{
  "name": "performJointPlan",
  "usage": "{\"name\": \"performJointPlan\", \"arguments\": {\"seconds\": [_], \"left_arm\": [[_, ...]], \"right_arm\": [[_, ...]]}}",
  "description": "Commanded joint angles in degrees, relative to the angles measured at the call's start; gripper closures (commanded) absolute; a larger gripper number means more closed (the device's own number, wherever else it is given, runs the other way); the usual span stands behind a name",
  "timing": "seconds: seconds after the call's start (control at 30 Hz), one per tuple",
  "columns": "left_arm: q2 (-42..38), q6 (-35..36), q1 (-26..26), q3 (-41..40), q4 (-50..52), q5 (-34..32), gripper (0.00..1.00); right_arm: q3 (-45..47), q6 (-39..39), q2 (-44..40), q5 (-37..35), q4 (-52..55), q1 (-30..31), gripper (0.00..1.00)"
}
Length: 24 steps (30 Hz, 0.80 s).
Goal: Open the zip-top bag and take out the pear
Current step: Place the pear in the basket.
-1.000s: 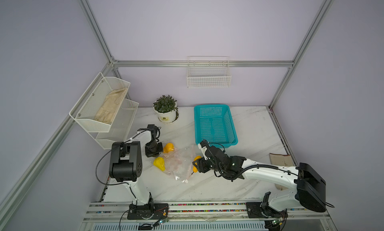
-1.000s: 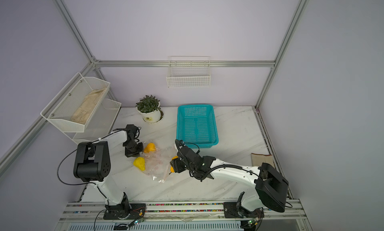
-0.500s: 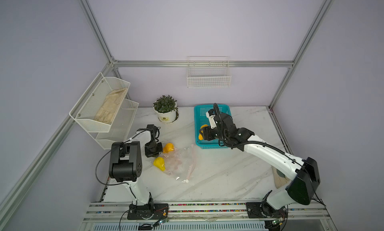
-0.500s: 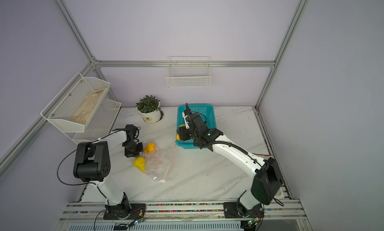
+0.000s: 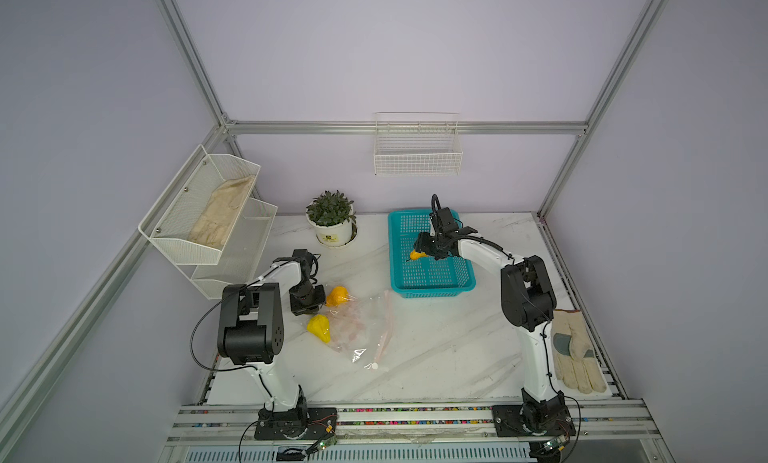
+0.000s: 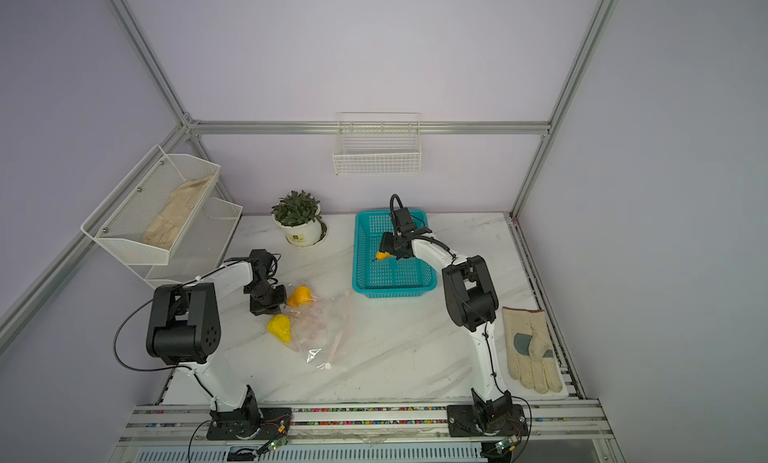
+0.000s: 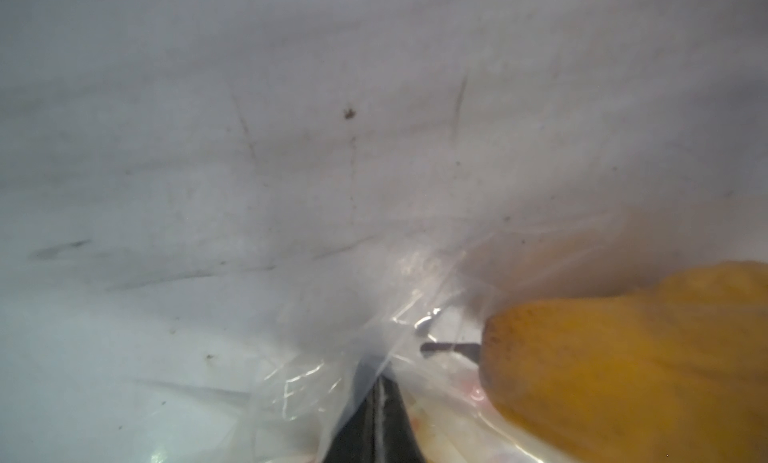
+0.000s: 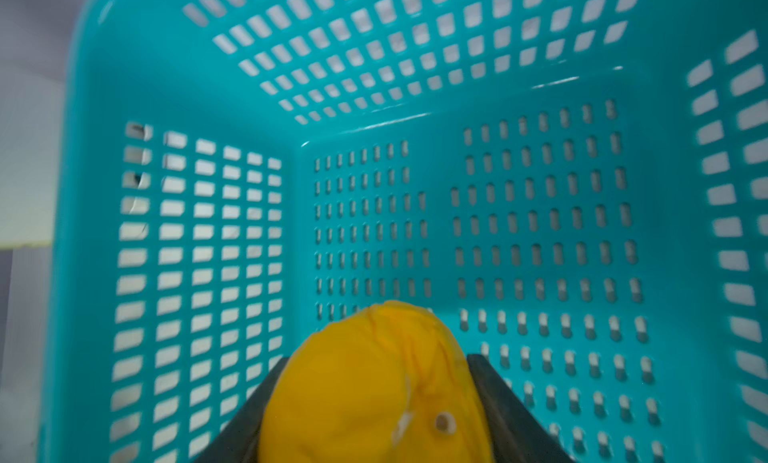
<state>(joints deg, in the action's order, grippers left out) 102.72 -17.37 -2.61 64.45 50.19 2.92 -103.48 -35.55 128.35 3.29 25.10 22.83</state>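
One pear out: right gripper clasps it, basket directly below.
Next: lower, release; left gripper pinches bag.

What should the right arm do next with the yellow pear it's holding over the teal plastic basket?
Probably lower slightly and open the right jaws: they clamp the yellow pear over the teal plastic basket, so it would drop inside.
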Motion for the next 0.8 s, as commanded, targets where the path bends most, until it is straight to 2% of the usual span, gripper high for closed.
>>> {"name": "performJointPlan", "arguments": {"seconds": [0.0, 0.13, 0.27, 0.43, 0.5, 0.6, 0.77], "left_arm": [[0.1, 0.2, -0.3, -0.5, -0.6, 0.9, 0.98], [0.3, 0.2, -0.3, -0.4, -0.7, 0.9, 0.98], [0.6, 0.1, -0.2, -0.5, -0.7, 0.9, 0.98], [0.9, 0.1, 0.1, -0.5, -0.7, 0.7, 0.98], [1.0, 0.0, 0.2, -0.6, -0.7, 0.3, 0.98], [1.0, -0.1, 0.3, -0.5, -0.7, -0.2, 0.98], [1.1, -0.2, 0.4, -0.4, -0.8, -0.1, 0.99]], "right_arm": [[-4.1, -18.1, 2.0, -5.7, -2.3, 0.4, 0.48], [-8.1, -24.4, 6.4, -8.1, -3.3, 0.4, 0.48], [-12.3, -29.0, 11.1, -7.4, -4.3, 0.4, 0.47], [-12.8, -32.6, 14.4, -5.0, -9.9, 0.5, 0.41], [-10.8, -32.4, 14.5, -3.7, -15.6, 0.6, 0.37], [-9.2, -30.7, 13.6, -4.1, -17.9, 0.7, 0.29], [-6.9, -28.2, 11.4, -4.7, -19.3, 0.8, 0.1]]}}
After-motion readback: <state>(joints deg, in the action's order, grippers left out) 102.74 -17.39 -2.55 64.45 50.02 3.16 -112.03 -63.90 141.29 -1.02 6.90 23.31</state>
